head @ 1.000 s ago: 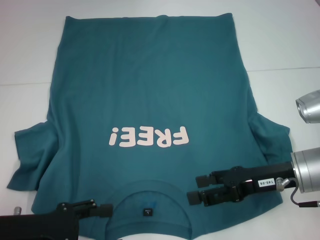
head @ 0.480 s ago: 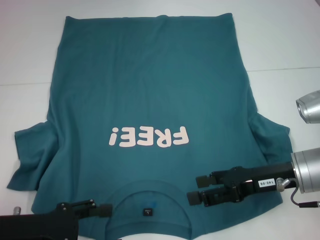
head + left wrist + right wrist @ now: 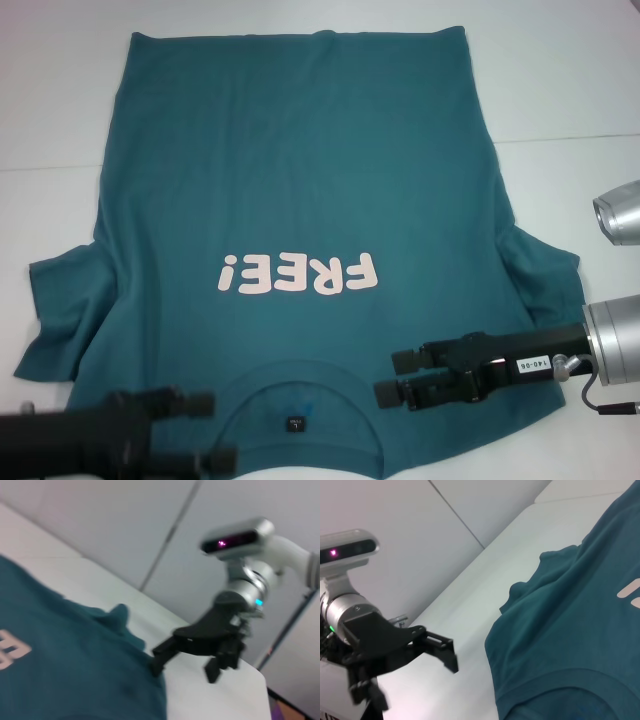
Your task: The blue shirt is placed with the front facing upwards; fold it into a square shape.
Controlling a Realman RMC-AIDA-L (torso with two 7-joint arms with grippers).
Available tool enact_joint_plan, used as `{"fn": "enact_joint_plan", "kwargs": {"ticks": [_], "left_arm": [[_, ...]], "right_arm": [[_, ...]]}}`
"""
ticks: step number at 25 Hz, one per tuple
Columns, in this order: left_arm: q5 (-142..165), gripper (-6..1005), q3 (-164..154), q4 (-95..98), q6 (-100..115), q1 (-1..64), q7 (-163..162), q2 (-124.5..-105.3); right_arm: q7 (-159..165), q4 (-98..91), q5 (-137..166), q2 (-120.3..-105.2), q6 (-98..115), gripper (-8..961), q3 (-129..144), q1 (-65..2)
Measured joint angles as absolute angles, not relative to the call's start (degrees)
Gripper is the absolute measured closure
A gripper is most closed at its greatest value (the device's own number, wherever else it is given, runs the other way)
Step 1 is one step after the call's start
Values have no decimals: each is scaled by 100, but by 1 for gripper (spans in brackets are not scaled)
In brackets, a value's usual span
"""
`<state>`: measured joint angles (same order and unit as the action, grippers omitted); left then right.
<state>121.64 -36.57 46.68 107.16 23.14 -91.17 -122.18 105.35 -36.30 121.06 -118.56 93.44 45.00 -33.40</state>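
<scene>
Both grippers set open over the near shoulders of the blue shirt

The jaws of the right gripper (image 3: 385,377) are seen parted with nothing between them, above the cloth beside the collar (image 3: 296,385); the jaws of the left gripper (image 3: 214,432) are also parted and empty, at the other side of the collar. The blue shirt (image 3: 300,190) is laid flat on the white table (image 3: 60,90), front up, collar near the robot, hem at the far side, sleeves spread out. No fold is made yet. For a good grasp, one layer pair at each shoulder should probably be pinched at equal height, so the fold line is kept straight and the cloth is not dragged.
</scene>
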Motion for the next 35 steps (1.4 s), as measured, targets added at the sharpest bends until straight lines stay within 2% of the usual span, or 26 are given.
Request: {"fn": "enact_joint_plan", "kwargs": {"ticks": [9,16,20,26,35], "left_arm": [[12181,59,-3623,4651,10002,2791,-11630,-12004],[12172,61,-3384,4616,9626,3061,-13344,-11835],[12129,62,-2541,4490,9379,3079,-13572,-11756],[12135,63,-1636,4148,8983,3025,-13686,-11603],[12180,65,-1613,4121,8288,2839,-14004,-11630]], "right_arm": [[11064,-3695,12077,-11786,9298,38,4444,-3410],[12035,-3716,12069,-11534,9021,38,4352,-3685],[12419,-3718,12061,-11461,8685,38,4140,-3789],[12535,-3718,12058,-11452,8395,38,3912,-3815],[12539,-3718,12058,-11435,8373,38,3841,-3814]]}}
